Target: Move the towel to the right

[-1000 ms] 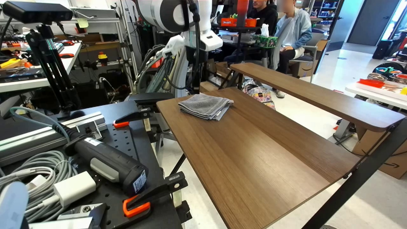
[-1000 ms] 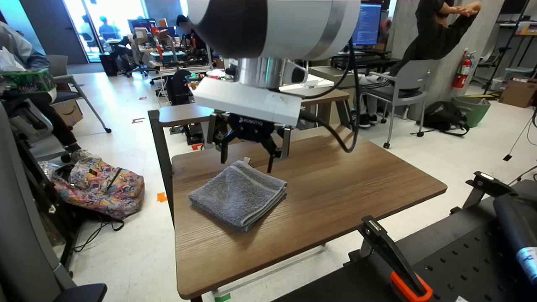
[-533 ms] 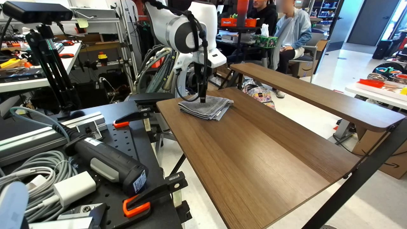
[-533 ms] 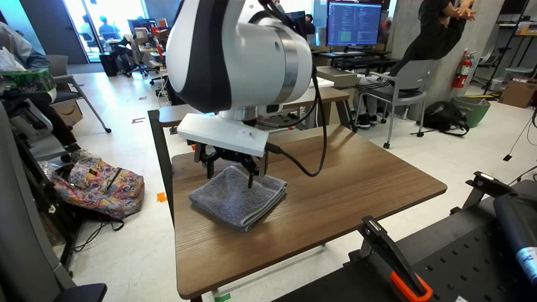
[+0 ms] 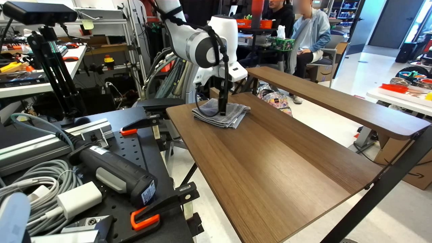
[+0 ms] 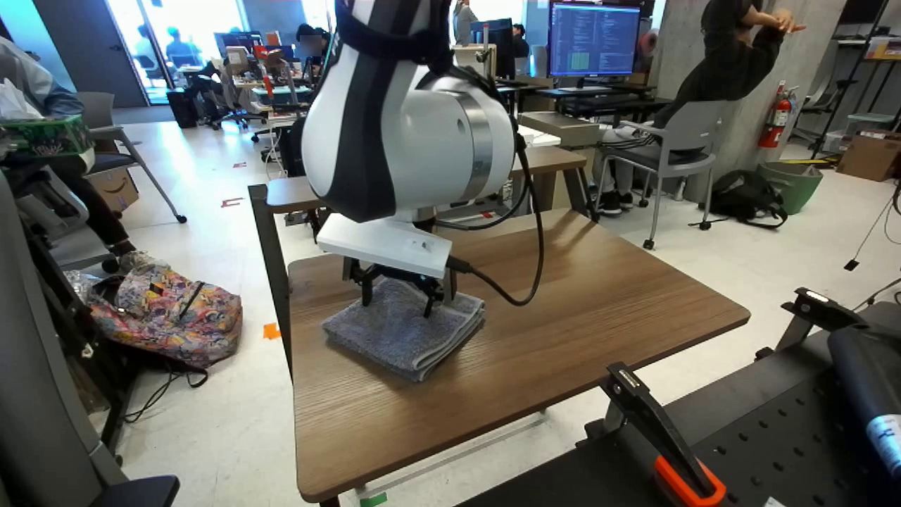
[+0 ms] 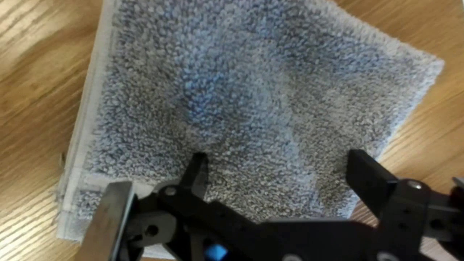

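The towel is a small grey folded cloth on the brown tabletop. It shows in both exterior views [image 5: 238, 111] [image 6: 394, 341] and fills much of the wrist view [image 7: 246, 90]. My gripper [image 6: 397, 308] points down with its fingertips at the towel's upper face, and the towel dips a little there. In an exterior view the gripper [image 5: 222, 113] shows edge-on over the towel's middle. In the wrist view the gripper's fingers [image 7: 278, 156] are wide apart with towel fabric between and under them. The fabric is not pinched.
The brown table [image 5: 280, 168] has a raised shelf [image 5: 330, 96] along one long side, with a black leg [image 5: 381, 189]. A black bench [image 5: 131, 152] with clamps [image 6: 662, 429], cables and a black tool stands beside the table. A chair armrest [image 5: 162, 102] is close to the table's end.
The arm has come down from above the towel until the fingertips meet it. The towel has slid slightly to the right in both exterior views over the last half second. The fingers stay apart.
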`<state>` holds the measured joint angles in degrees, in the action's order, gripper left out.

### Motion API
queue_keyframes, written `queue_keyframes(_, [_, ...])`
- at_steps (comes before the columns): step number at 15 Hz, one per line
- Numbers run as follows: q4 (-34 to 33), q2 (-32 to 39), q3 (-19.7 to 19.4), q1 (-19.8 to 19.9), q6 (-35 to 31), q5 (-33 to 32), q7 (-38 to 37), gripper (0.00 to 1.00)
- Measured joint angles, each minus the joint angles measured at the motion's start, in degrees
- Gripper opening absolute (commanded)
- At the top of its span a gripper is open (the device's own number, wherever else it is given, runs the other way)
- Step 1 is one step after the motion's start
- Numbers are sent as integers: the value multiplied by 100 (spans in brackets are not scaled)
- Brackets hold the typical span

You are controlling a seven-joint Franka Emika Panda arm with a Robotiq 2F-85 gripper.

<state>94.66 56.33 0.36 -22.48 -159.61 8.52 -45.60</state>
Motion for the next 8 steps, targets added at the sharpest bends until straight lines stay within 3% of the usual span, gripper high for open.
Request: queue_keyframes(8, [-164,10,-287,250,609,0,0,100])
